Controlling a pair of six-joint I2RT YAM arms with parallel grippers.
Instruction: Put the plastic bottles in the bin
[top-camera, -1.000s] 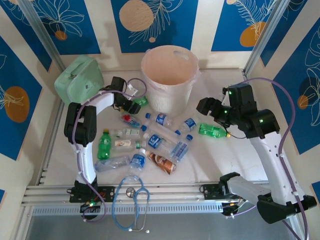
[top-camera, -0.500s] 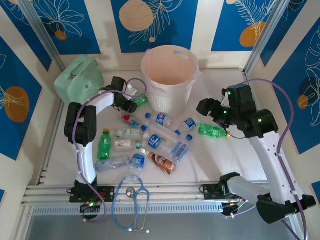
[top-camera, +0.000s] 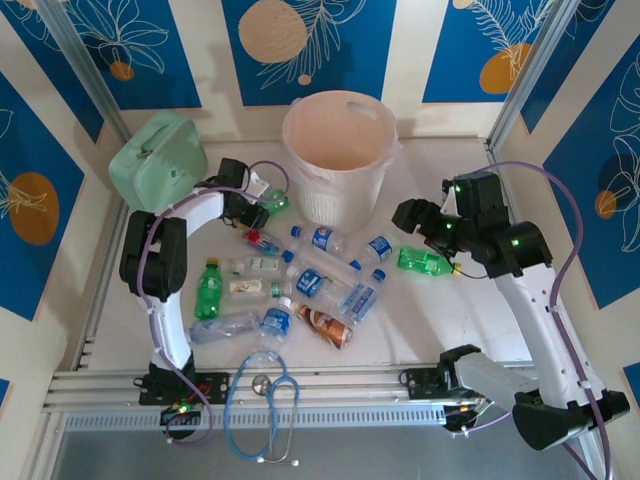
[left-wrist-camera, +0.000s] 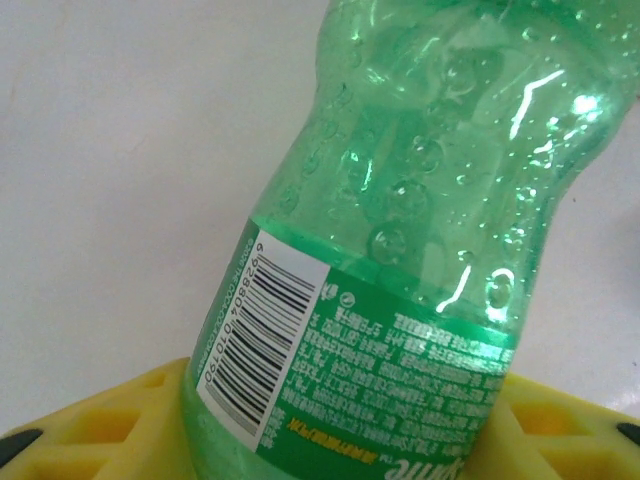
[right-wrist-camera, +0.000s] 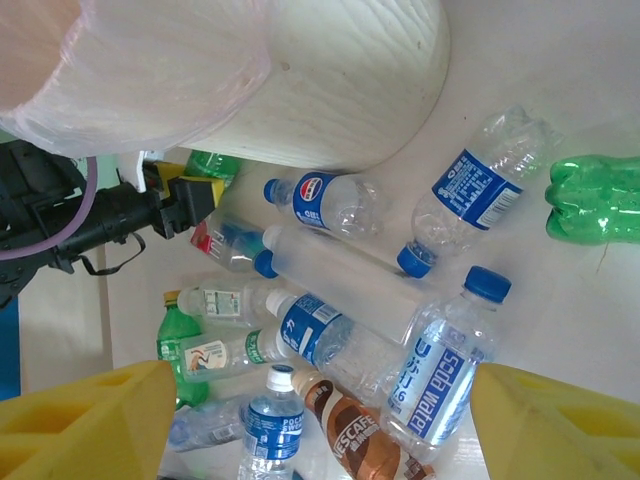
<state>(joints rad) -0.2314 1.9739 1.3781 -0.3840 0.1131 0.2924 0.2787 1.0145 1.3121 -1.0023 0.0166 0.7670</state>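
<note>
- Bottles (top-camera: 300, 280) lie heaped on the table (top-camera: 420, 310) in the overhead view, on the near side of the bin (top-camera: 340, 190). The left gripper (top-camera: 262, 210) is clamped on one green bottle (top-camera: 278, 203), low beside the bin's left wall. The bin's mouth lies up and to the right of it, so the carry probably needs a lift first, then a short swing right over the rim.
- In the same view the right gripper (top-camera: 405, 213) hangs to the right of the bin. A second green bottle (top-camera: 425, 262) lies just on its near side, long axis running left to right across the table. The right arm is plainly the nearer one for it.
- From the left wrist, the green bottle (left-wrist-camera: 420, 230) stands out from between the yellow fingers (left-wrist-camera: 110, 425). They grip it at the label, and its long axis points away from the camera, tilted right.
- From the right wrist, the fingers (right-wrist-camera: 90, 420) stand wide apart with nothing between them. The heap (right-wrist-camera: 330, 300) lies ahead below the bin (right-wrist-camera: 330, 90), and the second green bottle (right-wrist-camera: 595, 198) sits at the right edge of the view.
</note>
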